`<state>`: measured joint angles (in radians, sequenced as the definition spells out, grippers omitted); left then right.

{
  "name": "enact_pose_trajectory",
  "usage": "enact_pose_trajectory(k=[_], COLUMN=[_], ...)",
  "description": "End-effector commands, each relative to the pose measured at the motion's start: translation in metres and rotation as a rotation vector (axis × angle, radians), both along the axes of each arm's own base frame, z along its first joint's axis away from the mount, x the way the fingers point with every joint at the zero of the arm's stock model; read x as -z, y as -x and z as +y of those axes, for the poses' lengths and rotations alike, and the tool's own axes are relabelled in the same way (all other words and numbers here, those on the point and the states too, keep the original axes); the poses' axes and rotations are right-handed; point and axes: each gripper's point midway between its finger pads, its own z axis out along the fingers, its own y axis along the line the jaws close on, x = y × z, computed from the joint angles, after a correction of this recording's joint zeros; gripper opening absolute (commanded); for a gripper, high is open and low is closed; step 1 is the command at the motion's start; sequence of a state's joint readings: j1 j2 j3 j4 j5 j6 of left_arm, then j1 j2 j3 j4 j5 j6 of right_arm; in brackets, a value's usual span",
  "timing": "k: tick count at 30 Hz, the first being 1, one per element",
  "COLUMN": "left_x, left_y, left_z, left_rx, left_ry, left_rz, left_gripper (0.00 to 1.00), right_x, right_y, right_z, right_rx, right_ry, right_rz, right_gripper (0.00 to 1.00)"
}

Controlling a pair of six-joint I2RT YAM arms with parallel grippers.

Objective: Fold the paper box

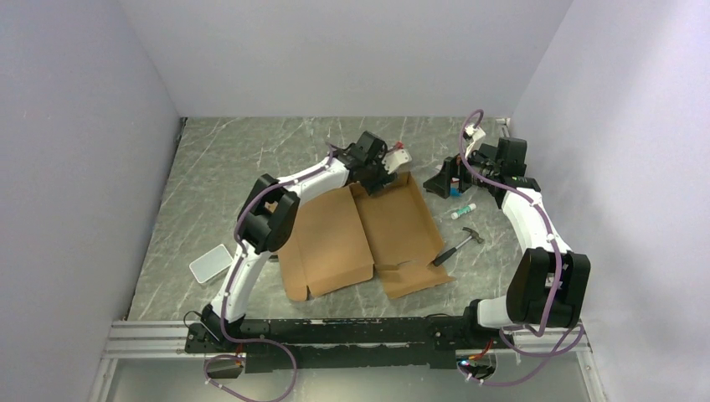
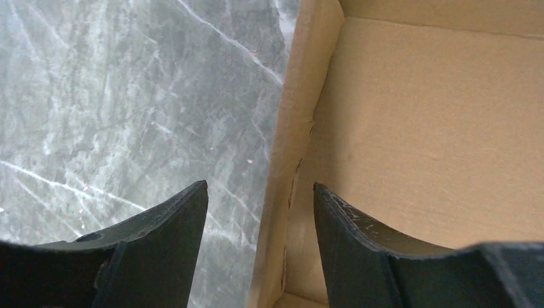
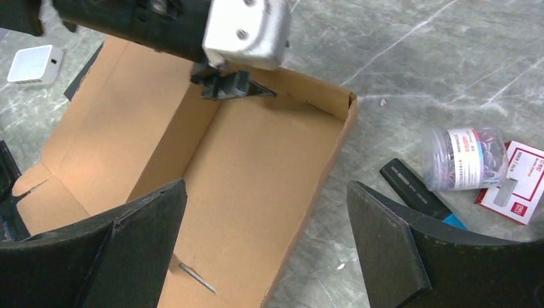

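Case [image 1: 209,264], small and pale, at table's eight o'clock, paper box [image 1: 368,234] at centre, lying open, left gripper [image 1: 381,174] at its twelve o'clock, jaws released astride a raised wall, hammer [image 1: 459,245] at three o'clock, right gripper [image 1: 450,180] at two o'clock, spread wide, empty.

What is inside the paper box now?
Inside the paper box I see bare cardboard floor, a thin grey mark and one finger of the left gripper, which straddles a wall. The right gripper's fingers are outside, to the right of the box.
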<state>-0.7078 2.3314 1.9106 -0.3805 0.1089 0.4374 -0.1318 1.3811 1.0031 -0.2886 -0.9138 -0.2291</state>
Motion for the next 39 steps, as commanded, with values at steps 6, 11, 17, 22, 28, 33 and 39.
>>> enact_pose_trajectory(k=[6, 11, 17, 22, 28, 33, 39], left_x=[-0.140, -0.186, -0.193, -0.183, -0.160, -0.129, -0.109], left_y=[0.013, 0.038, 0.103, 0.164, 0.227, 0.276, 0.316], left_z=[0.012, 0.048, 0.114, 0.163, 0.163, 0.154, 0.136], left_rx=[-0.093, -0.274, -0.565, -0.742, -0.745, -0.806, -0.850], left_ry=[0.299, 0.466, 0.713, 0.869, 0.981, 0.891, 0.914], left_rz=[-0.114, -0.075, 0.191, 0.330, 0.585, 0.794, 0.897], left_gripper=[0.69, 0.71, 0.91, 0.99, 0.86, 0.85, 0.85], right_x=[-0.013, -0.012, -0.013, -0.008, 0.009, 0.017, 0.020], right_y=[-0.009, 0.000, 0.042, 0.063, 0.076, 0.066, 0.063], right_z=[-0.005, -0.004, 0.015, 0.025, 0.025, 0.031, 0.046], right_rx=[-0.002, -0.067, -0.322, -0.472, -0.582, -0.598, -0.615], right_ry=[0.057, 0.129, 0.207, 0.201, 0.243, 0.338, 0.361], right_rz=[-0.100, -0.229, -0.489, -0.495, -0.469, -0.462, -0.440], right_gripper=[1.00, 1.00, 1.00, 1.00, 1.00, 1.00, 1.00])
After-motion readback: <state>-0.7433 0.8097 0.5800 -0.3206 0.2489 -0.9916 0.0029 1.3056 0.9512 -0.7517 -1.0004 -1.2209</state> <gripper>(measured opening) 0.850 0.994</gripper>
